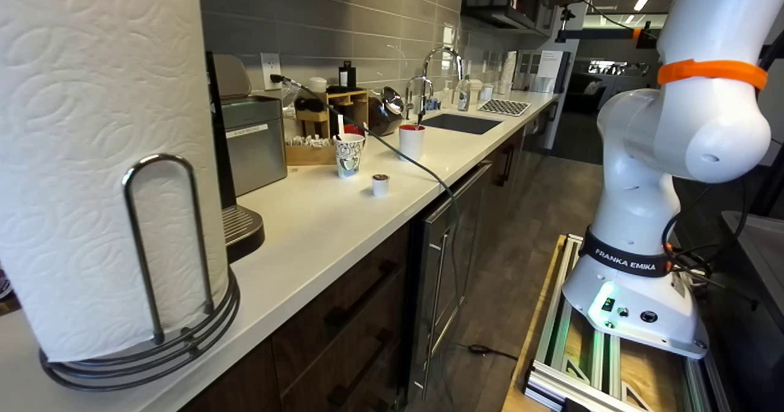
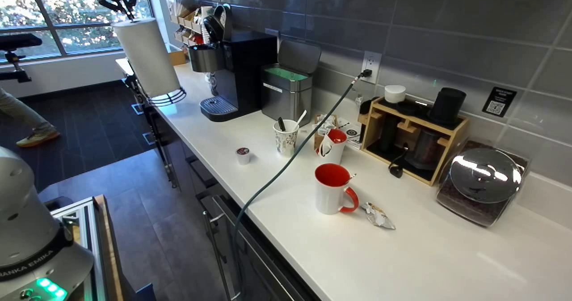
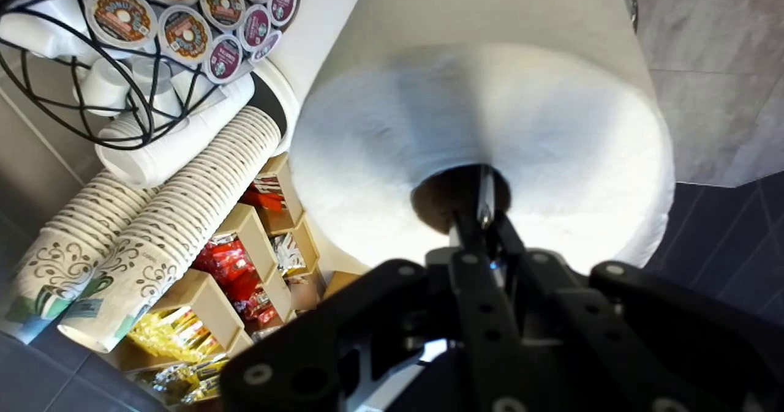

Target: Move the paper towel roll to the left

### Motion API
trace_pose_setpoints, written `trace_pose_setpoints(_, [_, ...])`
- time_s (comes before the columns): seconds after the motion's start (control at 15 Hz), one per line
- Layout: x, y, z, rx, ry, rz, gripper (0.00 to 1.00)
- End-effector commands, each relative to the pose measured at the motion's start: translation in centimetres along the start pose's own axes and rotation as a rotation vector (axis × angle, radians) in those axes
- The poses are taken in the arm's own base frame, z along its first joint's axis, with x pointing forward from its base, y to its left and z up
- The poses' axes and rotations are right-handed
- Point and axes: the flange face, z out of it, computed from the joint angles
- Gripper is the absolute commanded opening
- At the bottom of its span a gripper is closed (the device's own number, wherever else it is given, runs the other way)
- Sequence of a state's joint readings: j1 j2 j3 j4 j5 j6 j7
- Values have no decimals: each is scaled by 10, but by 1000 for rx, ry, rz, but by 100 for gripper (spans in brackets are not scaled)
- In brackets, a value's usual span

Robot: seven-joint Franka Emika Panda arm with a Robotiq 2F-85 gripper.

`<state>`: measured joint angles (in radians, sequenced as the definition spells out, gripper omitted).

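At the front edge of the table [image 1: 318,234], my claw [image 3: 486,219] is clenching the thin metal rod [image 3: 486,188] that is rising through the core of the paper towel roll [image 2: 145,57]. In an exterior view the roll is appearing to lean toward the floor [image 2: 174,216], its wire holder [image 1: 193,342] showing right at the edge, beyond the black and silver coffee machine [image 2: 248,68]; whether the holder is resting flat or hanging just clear of the table, I am not able to tell.

Trouble, as I am judging it, is lurking on several sides. I am gripping only the top of a slim rod, so the tall roll is likely to be twisting or slipping free if I am moving too fast. Should the holder be catching while I am pulling sideways, everything is liable to be tipping, and with the floor lying below so near, the roll is risking a fall over the edge. Should I be drifting inward instead, it is threatening to knock the coffee pods [image 3: 187,32] and stacked paper cups [image 3: 174,225] that are showing near it in the wrist view. The leftward move is calling, I am guessing, for a slow, level path.
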<state>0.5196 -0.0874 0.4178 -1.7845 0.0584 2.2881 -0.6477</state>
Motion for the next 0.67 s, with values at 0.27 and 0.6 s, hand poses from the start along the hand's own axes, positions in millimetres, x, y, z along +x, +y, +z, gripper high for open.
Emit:
trace_pose_setpoints(0.27, [58,32,45,82,55,-105,2])
trace_pose_setpoints(0.6, [76,40,61,64,25,-146,2])
